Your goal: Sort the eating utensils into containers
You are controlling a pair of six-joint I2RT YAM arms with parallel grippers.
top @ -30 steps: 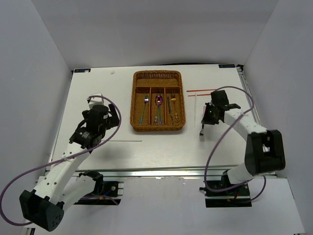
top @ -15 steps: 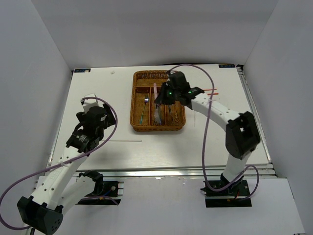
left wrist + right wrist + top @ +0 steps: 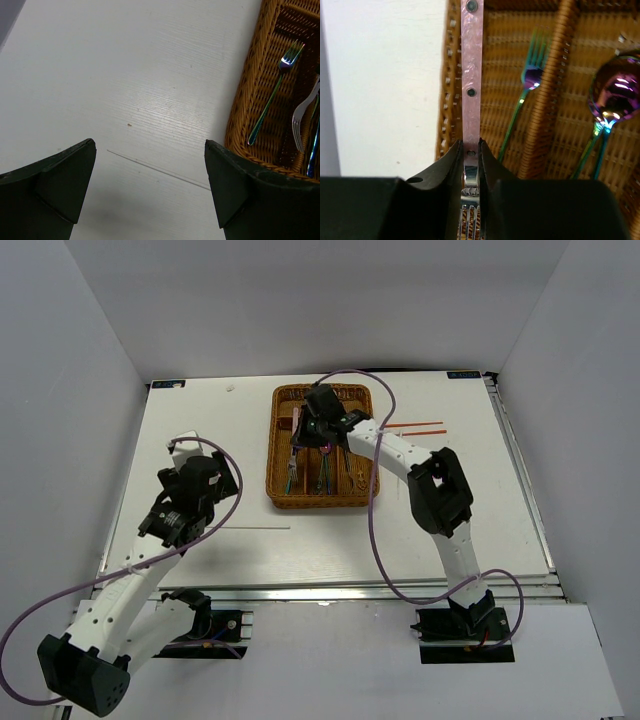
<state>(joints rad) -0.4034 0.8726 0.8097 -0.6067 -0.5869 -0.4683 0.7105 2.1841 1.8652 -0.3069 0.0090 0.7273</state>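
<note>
The brown wicker tray stands at the back middle of the table. My right gripper is over its left long slot, shut on a fork with a pink handle. In the right wrist view the jaws pinch the fork at its neck, with the pink handle pointing away. A green-handled fork lies in the left slot and a purple spoon in the middle slot. My left gripper is open and empty above the table, over a thin silver chopstick.
Two red chopsticks lie on the table right of the tray. The silver chopstick lies left of the tray's near corner. The tray's corner with a silver fork shows in the left wrist view.
My right gripper has taken the pink-handled fork from the table at the right and carried it left, to over the tray's left slot. The left arm has barely moved.
</note>
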